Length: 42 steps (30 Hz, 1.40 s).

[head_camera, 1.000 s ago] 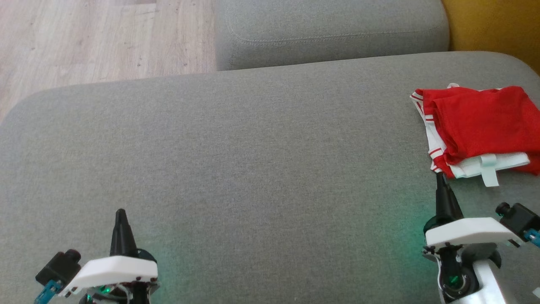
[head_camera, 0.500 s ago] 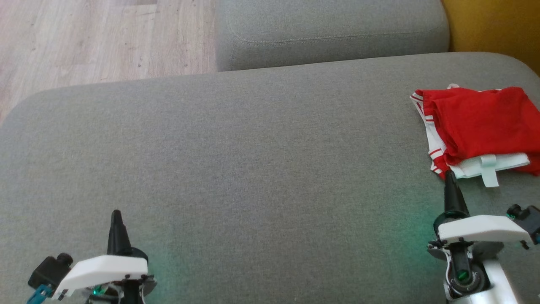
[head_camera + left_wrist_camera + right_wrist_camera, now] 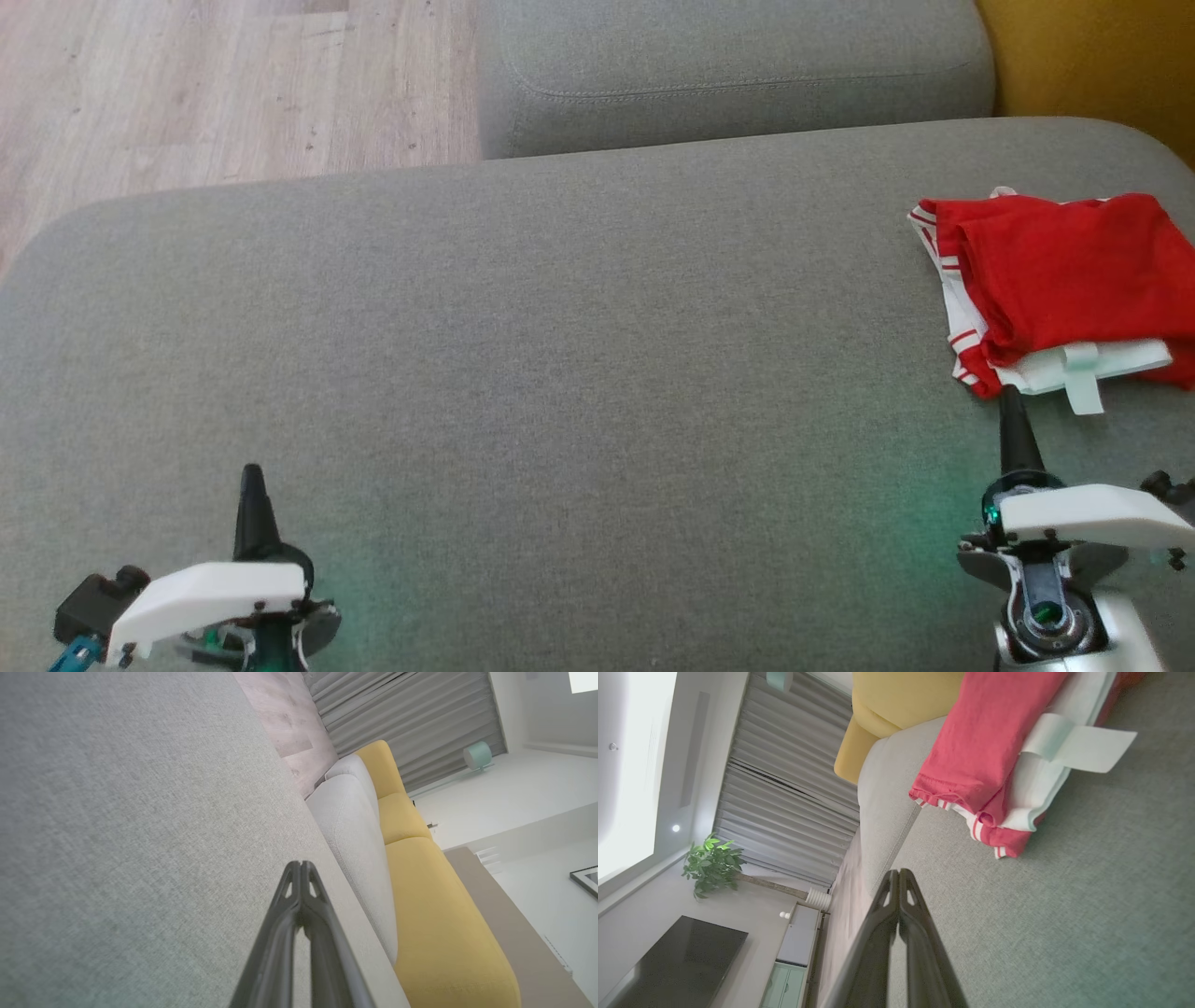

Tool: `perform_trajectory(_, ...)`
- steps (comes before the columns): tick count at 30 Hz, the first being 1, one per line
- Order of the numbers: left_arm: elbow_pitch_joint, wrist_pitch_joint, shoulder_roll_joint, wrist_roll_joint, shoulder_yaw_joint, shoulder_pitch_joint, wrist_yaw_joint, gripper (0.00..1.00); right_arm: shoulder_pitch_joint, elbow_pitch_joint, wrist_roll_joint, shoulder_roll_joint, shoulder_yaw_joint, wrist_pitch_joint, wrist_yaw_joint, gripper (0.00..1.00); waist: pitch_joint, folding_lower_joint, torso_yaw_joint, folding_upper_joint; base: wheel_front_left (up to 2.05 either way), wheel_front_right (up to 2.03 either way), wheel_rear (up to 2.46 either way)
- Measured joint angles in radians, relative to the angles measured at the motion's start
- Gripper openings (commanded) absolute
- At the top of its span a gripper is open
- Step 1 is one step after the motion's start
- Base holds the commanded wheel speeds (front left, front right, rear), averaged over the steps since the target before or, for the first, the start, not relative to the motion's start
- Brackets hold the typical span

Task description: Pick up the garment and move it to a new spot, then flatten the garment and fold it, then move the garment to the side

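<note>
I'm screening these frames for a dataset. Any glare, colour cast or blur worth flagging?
Head view: sharp, even daylight, but a green cast on the couch beside the left tool and right tool. Left wrist view: tilted, and the couch fabric nearest the lens looks soft. Right wrist view: upper left corner blown out white; the garment is crisp.

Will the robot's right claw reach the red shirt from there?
Probably yes. The right claw sits just short of the red shirt, with bare sofa between them. It is shut, so it must open first.
</note>
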Motion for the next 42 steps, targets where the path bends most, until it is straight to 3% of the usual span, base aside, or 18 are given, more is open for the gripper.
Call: perform_trajectory(42, -0.031, 0.119, 0.000, -0.412, 0.064, -0.002, -0.045, 0.00, 0.022, -0.086, 0.455, 0.004, -0.081, 0.115, 0.000, 0.00, -0.007, 0.0000, 0.003, 0.0000, 0.00, 0.00, 0.00)
